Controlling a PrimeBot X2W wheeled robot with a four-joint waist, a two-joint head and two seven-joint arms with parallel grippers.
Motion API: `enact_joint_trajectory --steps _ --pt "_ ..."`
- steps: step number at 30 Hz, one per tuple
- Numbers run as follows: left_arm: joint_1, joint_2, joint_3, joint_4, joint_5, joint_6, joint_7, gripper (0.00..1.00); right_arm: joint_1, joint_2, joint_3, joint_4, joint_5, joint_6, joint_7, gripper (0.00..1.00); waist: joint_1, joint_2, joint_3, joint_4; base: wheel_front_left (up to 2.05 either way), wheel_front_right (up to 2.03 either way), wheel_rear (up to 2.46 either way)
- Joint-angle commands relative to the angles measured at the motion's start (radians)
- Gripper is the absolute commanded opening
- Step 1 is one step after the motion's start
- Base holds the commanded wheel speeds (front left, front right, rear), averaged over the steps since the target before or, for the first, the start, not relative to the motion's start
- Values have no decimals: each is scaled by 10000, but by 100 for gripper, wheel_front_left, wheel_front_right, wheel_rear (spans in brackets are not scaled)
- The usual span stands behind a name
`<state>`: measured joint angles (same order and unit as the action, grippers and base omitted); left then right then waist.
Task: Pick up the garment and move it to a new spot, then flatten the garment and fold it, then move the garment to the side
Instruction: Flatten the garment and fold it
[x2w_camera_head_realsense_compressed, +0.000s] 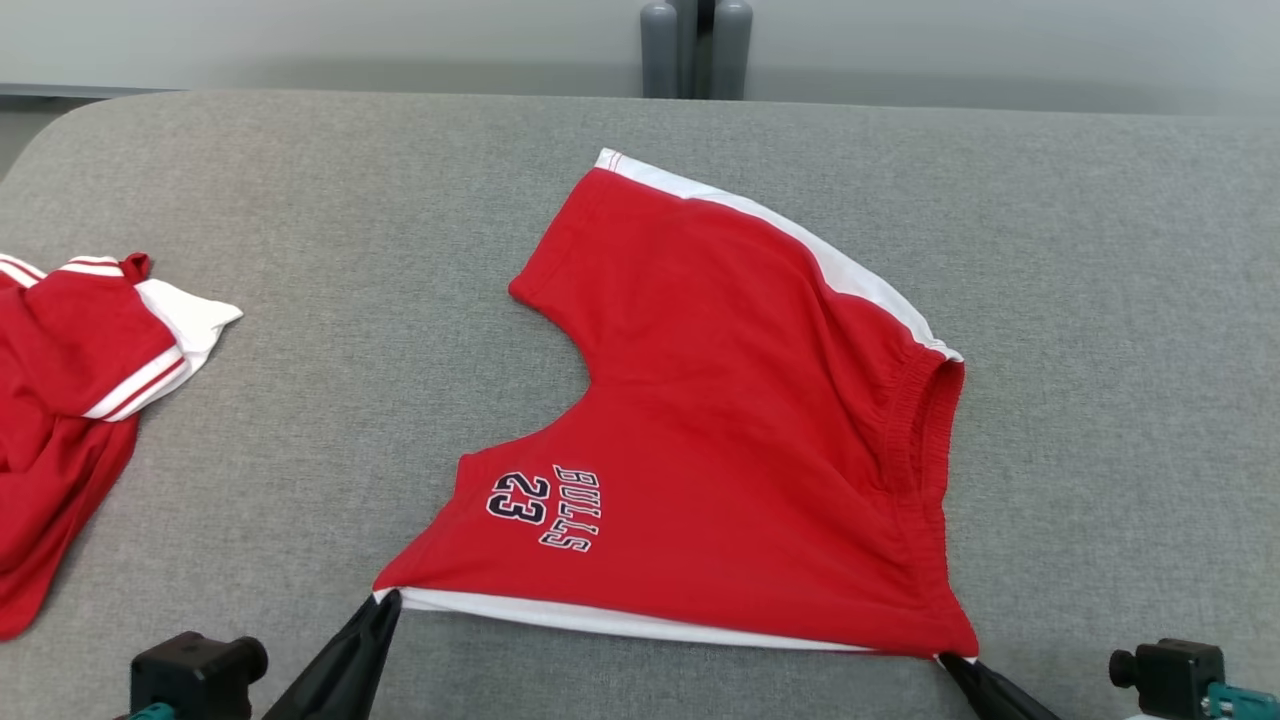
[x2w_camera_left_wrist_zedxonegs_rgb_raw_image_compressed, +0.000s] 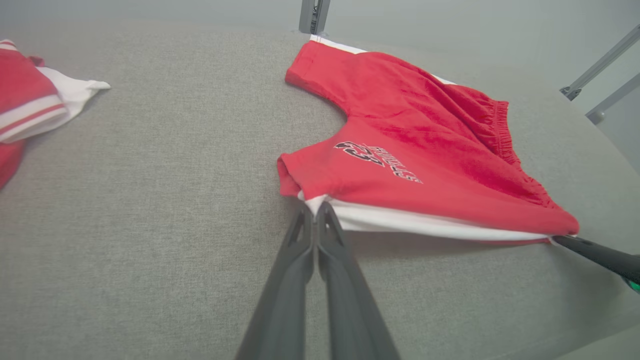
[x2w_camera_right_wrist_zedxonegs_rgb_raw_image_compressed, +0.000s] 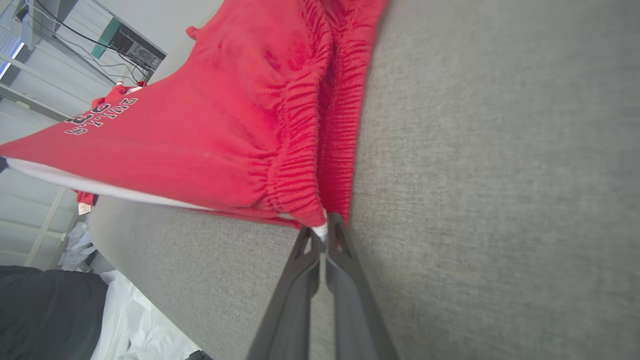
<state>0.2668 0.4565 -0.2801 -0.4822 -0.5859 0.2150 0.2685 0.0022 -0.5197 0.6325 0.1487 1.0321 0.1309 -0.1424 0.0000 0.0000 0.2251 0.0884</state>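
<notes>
The garment (x2w_camera_head_realsense_compressed: 730, 420) is a pair of red shorts with white side stripes and "BULLS 23" print, spread on the grey table (x2w_camera_head_realsense_compressed: 300, 200). My left gripper (x2w_camera_head_realsense_compressed: 385, 598) is shut on the near leg-hem corner, seen close in the left wrist view (x2w_camera_left_wrist_zedxonegs_rgb_raw_image_compressed: 315, 206) on the white stripe of the garment (x2w_camera_left_wrist_zedxonegs_rgb_raw_image_compressed: 410, 150). My right gripper (x2w_camera_head_realsense_compressed: 948, 660) is shut on the near waistband corner; in the right wrist view (x2w_camera_right_wrist_zedxonegs_rgb_raw_image_compressed: 324, 231) white cloth shows between its fingers at the elastic edge of the garment (x2w_camera_right_wrist_zedxonegs_rgb_raw_image_compressed: 225, 125). The near edge is stretched taut and lifted slightly between both grippers.
A second red and white garment (x2w_camera_head_realsense_compressed: 70, 400) lies crumpled at the table's left edge, also seen in the left wrist view (x2w_camera_left_wrist_zedxonegs_rgb_raw_image_compressed: 30, 100). Two grey posts (x2w_camera_head_realsense_compressed: 695, 45) stand behind the table's far edge. White and dark cloth piles (x2w_camera_right_wrist_zedxonegs_rgb_raw_image_compressed: 100, 310) lie below the table.
</notes>
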Motion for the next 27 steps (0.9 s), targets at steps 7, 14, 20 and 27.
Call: enact_joint_trajectory --steps 7,14,20,27 --pt "-663 426 404 -334 135 -56 125 0 903 949 -1996 -1251 -1042 1 936 0 0 0 137 -253 0 0 0" --pt "-3142 737 374 778 43 -974 330 0 126 2597 -3403 -1973 -1940 4 1670 0 0 0 655 -644 0 0 0" --pt "-6802 98 153 3397 -740 -2155 537 0 -1709 3851 -3918 -1587 -2973 4 1858 0 0 0 1661 -1004 0 0 0" --pt "-10331 -498 -693 6626 -470 -3070 739 0 -3580 4286 -3824 -489 -3209 4 1508 0 0 0 2596 -1490 0 0 0"
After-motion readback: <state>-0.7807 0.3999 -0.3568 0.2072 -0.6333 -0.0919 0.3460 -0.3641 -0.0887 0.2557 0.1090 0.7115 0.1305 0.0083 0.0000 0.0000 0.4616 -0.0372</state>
